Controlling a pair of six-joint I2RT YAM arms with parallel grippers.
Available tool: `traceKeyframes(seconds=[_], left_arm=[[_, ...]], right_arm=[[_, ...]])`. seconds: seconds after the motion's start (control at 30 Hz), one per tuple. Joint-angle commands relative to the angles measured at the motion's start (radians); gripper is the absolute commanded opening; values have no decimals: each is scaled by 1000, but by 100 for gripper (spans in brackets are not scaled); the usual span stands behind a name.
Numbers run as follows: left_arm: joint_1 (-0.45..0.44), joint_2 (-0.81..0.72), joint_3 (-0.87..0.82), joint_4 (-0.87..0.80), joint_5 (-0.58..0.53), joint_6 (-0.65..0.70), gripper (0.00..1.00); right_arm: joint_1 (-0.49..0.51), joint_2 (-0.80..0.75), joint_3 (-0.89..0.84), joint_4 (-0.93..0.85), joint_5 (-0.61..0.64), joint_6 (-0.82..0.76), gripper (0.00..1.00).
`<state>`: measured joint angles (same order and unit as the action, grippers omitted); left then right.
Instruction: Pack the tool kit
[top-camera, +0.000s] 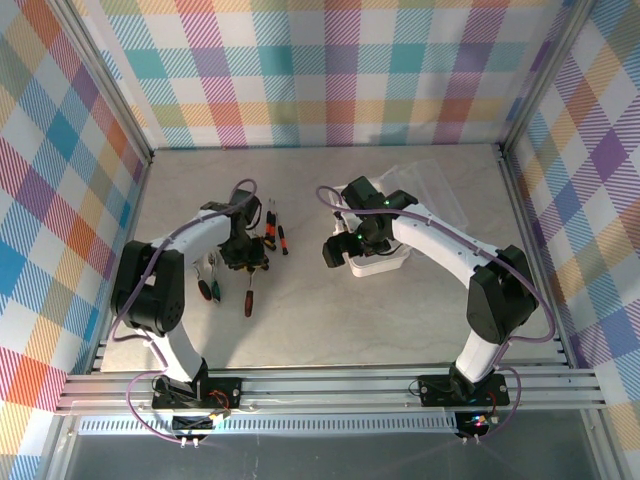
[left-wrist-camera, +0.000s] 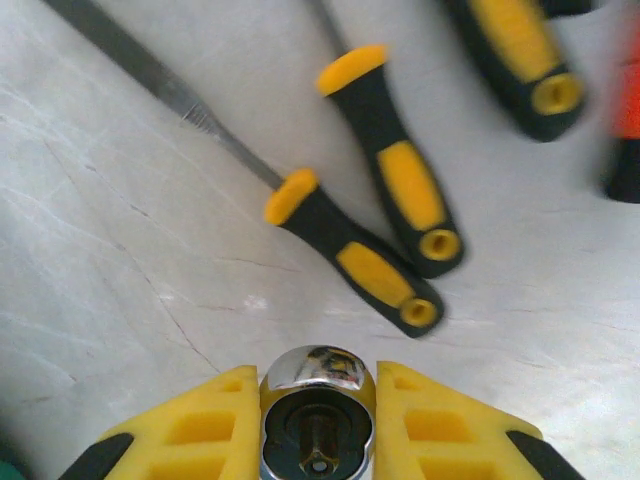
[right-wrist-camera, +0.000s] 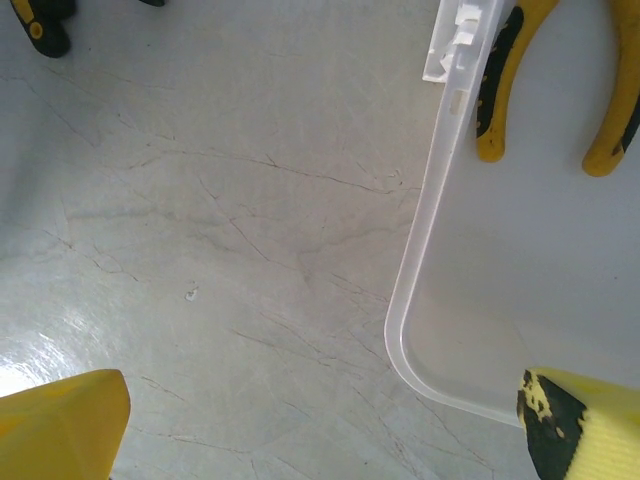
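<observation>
Yellow fingers of the left gripper (left-wrist-camera: 318, 400) are clamping a chrome tool head (left-wrist-camera: 316, 365) near two yellow-and-black files (left-wrist-camera: 400, 180). The right gripper (right-wrist-camera: 320, 420) is hanging wide open over the translucent case (right-wrist-camera: 415, 260), which is lying right of the table (top-camera: 330, 330) centre, midway between near and far edges, with yellow-handled pliers (right-wrist-camera: 497, 80) inside.

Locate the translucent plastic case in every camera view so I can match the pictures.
Top external: the case lies right of centre, beside the right gripper.
Right wrist: the case takes the right side, yellow-handled pliers inside.
Left wrist: the left gripper clamps a chrome tool head near files.
Shared landmark: the grey veined table.
</observation>
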<state>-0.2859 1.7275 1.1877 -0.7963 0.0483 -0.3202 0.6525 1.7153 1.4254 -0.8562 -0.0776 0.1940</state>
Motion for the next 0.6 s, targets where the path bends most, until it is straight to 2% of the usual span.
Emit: traceKeyframes(seconds=[0.0,0.17,0.33,0.57], left_arm=[[-3,-70,51,-62,57,12,0],[-2,-102,77,-51,148,-7,0],[-11,-124,109,34,298,-77,0],[-49,-139,164,139,367,-184,0]], right_arm=[[-8,-28,-7,17,-41,-22,99],[-8,-34,-6,38,-98,-16,99],[21,-52,-26,144,-259,20,99],[91,2,-50,312,-332,108,98]])
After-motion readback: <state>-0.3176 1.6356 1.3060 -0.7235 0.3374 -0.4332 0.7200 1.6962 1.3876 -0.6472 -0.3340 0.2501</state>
